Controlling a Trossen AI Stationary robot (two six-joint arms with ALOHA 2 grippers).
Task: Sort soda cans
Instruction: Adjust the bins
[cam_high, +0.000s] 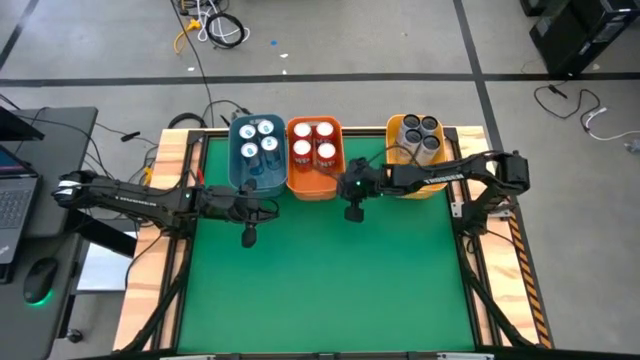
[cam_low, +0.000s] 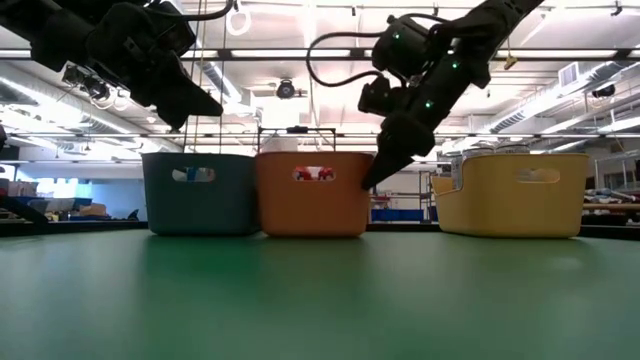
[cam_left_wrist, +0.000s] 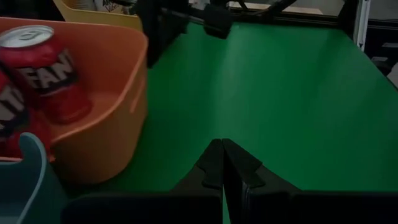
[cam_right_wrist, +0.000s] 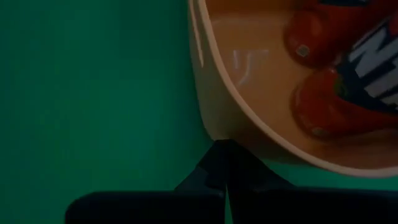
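Teal-blue cans stand in the blue bin, red cans in the orange bin, and dark cans in the yellow bin, all along the far edge. My left gripper is shut and empty above the mat, just near of the blue bin. Its wrist view shows its shut fingers and a red can. My right gripper is shut and empty, pointing down by the orange bin's near right corner. My right gripper's shut fingertips stand right by the orange bin's outer wall, coming from above. I cannot tell whether they touch it.
The green mat stretches from the bins to the near edge. A wooden frame borders the table. A gap lies between the orange and yellow bins. A laptop and a mouse sit on a side desk at the left.
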